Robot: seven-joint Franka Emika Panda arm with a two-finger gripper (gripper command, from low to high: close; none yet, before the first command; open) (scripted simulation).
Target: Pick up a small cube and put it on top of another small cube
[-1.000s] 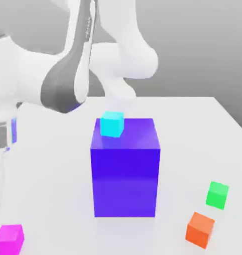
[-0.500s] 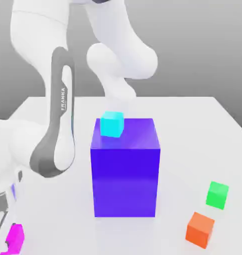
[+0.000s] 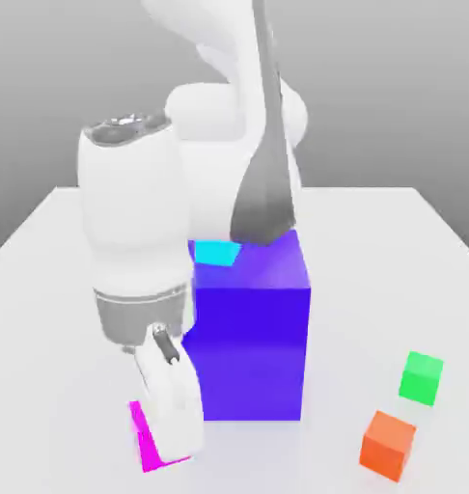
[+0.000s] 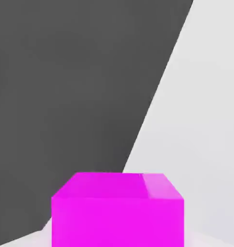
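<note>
- Arm [image 3: 142, 232] seen in the exterior view as smooth glossy white shells with grey joint bands, rounded and cylindrical in shape, bent low over the near part of the table [image 3: 373, 241].
- Gripper [image 3: 169, 425] is pointed down at the table's near edge, toward the exterior view's left; its white body covers most of the magenta cube [image 3: 140, 436].
- Finger state: cannot be told, since the fingers are not made out in either view.
- Magenta cube: small, plain, flat matte faces, sharp edges. In the exterior view only a thin magenta sliver is shown beside and under the gripper body, tilted. Whether it is lifted off the table or resting on it cannot be told.
- In the hand view the magenta cube [image 4: 118, 210] is seen close up with a lighter top face, against a white table surface [image 4: 205, 120] and a dark grey backdrop.
- Green cube [image 3: 421, 377]: same small size, plain and matte, resting on the table at the exterior view's right, well apart from the magenta cube.
- Orange cube [image 3: 387, 445]: small, plain, just beside the green cube, nearer the camera.
- Blue-violet block [image 3: 250, 338]: large, box-shaped, slightly glossy, standing mid-table between the gripper and the green cube.
- Cyan cube [image 3: 217, 253]: small, sitting on top of the block, partly hidden behind the arm.
- Table: flat, uniform white, faint reflections under the objects.
</note>
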